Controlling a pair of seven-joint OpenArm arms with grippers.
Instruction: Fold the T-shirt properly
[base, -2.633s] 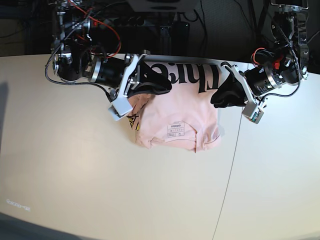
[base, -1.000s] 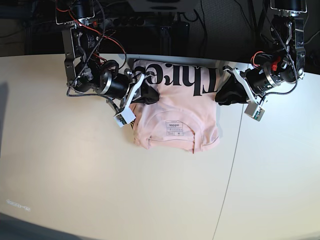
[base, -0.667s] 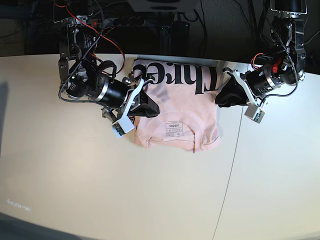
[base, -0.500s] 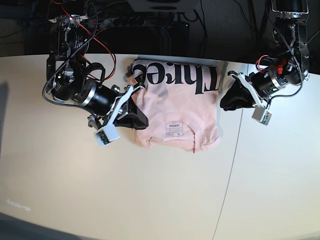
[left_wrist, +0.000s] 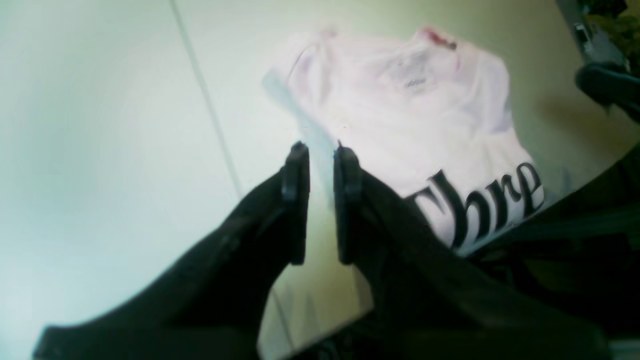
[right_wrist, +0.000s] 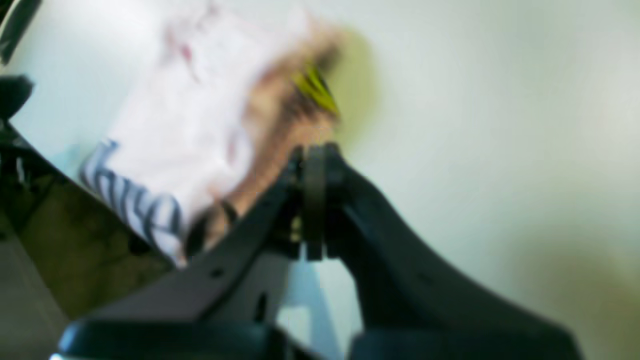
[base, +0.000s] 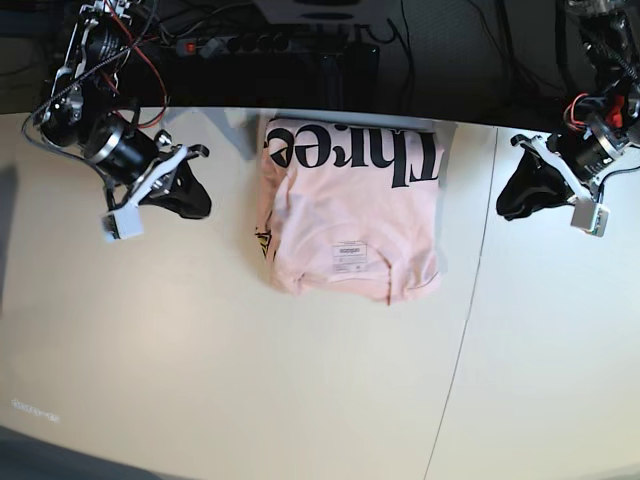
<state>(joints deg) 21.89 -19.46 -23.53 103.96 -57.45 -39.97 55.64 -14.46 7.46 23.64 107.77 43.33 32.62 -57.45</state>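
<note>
Folded T-shirt lies centre-top on the bench; left pincer slightly parted, right pincer closed, both empty

We see our two arms as black and silver housings with red and black cables; each black gripper carries a white camera block.

- The T-shirt is pale pink and lies folded into a compact, roughly rectangular bundle on the counter.
- Big black lettering runs across its far end, near the counter's back edge.
- A white neck label print shows near its front end.
- A small yellow-black graphic peeks out at one side edge.
</note>
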